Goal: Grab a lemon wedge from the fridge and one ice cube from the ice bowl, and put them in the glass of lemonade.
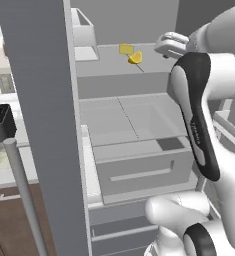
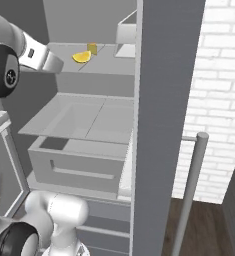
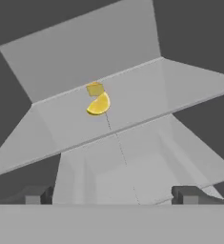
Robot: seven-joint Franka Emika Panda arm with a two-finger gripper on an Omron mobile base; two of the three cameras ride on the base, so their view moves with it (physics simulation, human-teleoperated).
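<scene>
you are looking into the tall matte grey fridge (image 1: 44, 100) with its doors swung open toward you. in the left base view a door edge fills the left half of the picture, and its long thin silver handle (image 1: 24, 195) slants down at the lower left. in the right base view the other door edge (image 2: 164, 125) stands upright in the middle, with its silver handle (image 2: 191, 190) to the right of it and a white brick wall (image 2: 221, 75) behind.

the small bright yellow lemon wedge (image 3: 99, 105) lies on the upper grey shelf (image 1: 109, 67) inside the fridge, toward the back, curved side down. just behind it, touching or nearly so, sits a small dull yellow block (image 3: 95, 89). you can find the same pair in the left base view, wedge (image 1: 135, 58) and block (image 1: 126, 49), and in the right base view, wedge (image 2: 81, 57) and block (image 2: 92, 48).

below that shelf lies a second, wider grey shelf (image 2: 84, 120), and under it a pale grey drawer with a slot handle (image 1: 144, 172).

your white arm with dark joints (image 1: 196, 115) reaches up from below toward the upper shelf. the two-finger gripper (image 3: 114, 194) stands at its widest, its dark finger tips far apart at the bottom of the hand view, holding nothing. it points at the shelves and is well short of the lemon wedge, which lies ahead of it, a little left of the middle between the tips.
</scene>
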